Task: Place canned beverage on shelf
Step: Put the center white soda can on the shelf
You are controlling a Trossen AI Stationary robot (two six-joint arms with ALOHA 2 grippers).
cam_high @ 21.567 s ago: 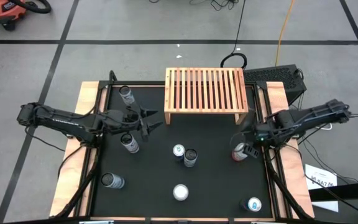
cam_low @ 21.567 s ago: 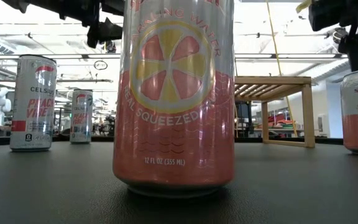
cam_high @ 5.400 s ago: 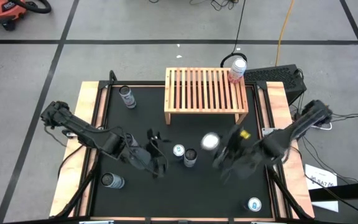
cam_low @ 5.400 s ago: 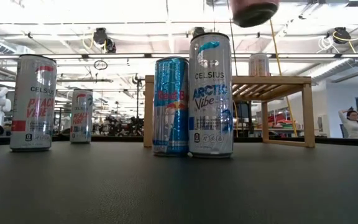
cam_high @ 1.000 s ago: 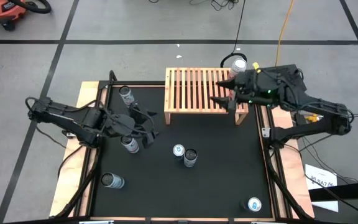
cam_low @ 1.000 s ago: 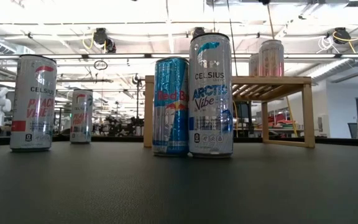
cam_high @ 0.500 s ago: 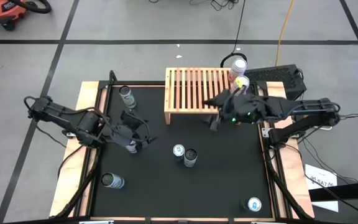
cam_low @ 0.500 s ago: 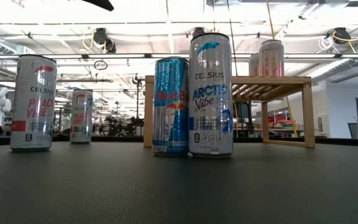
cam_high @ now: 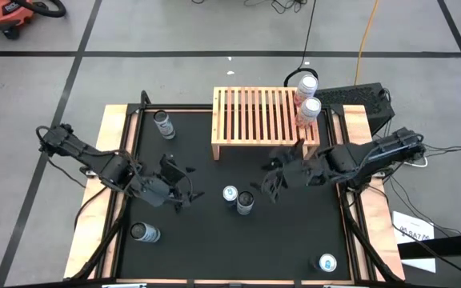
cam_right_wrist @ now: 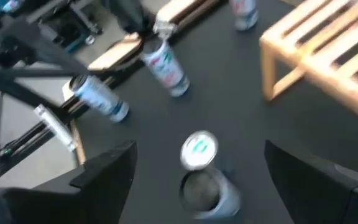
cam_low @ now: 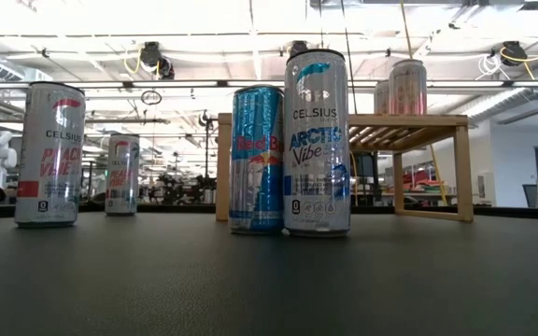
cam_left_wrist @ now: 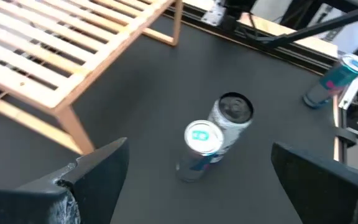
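Hovering high over the left part of the worktop (cam_high: 294, 232), left pincer (cam_high: 184, 186) gaping wide and empty, facing the blue-topped can (cam_high: 230, 194) and the dark-topped can (cam_high: 246, 202) standing touching at mid-worktop; both sitting between its fingers in the left wrist view, a short way ahead. Having drawn back from the shelf (cam_high: 265, 120) within the last second, right pincer (cam_high: 274, 180) also standing wide and carrying nothing, now just right of the same pair. Sitting upright on the shelf's right end, two pink cans (cam_high: 307, 110), one more than a few seconds back, so that placement looking finished. Judging one of the middle cans to be next, both pincers near it, neither touching.
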